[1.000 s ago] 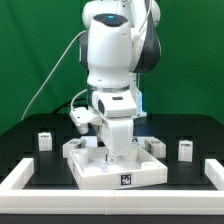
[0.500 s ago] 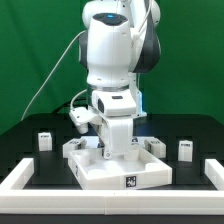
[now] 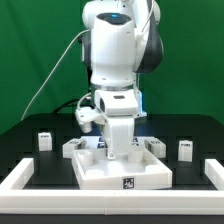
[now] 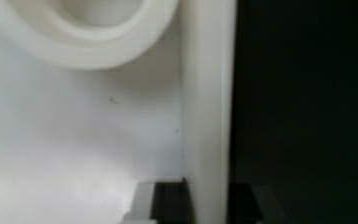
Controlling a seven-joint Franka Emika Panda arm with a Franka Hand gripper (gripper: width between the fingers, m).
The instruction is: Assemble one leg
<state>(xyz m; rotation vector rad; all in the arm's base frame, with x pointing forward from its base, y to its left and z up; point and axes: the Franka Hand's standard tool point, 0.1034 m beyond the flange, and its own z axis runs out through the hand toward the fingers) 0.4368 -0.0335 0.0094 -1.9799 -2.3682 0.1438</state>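
The large square white panel (image 3: 100,172) with a raised rim lies in the middle of the black table, with a tag on its front wall. My gripper (image 3: 119,152) is down at the panel, its fingers hidden behind my hand in the exterior view. In the wrist view the dark fingers (image 4: 169,205) straddle the panel's white rim (image 4: 208,100), apparently shut on it. A round white ring (image 4: 105,35) on the panel shows close by. One leg (image 3: 44,140) stands to the exterior view's left and another leg (image 3: 185,150) to its right, both apart from the gripper.
Two more small white posts (image 3: 76,146) (image 3: 155,146) stand at the panel's far corners. A white frame (image 3: 20,178) borders the table's front and sides. A green curtain hangs behind. A cable runs from my arm at the exterior view's left.
My wrist has turned a little, and the panel's front tag has shifted slightly right and toward the front. The loose legs have not moved.
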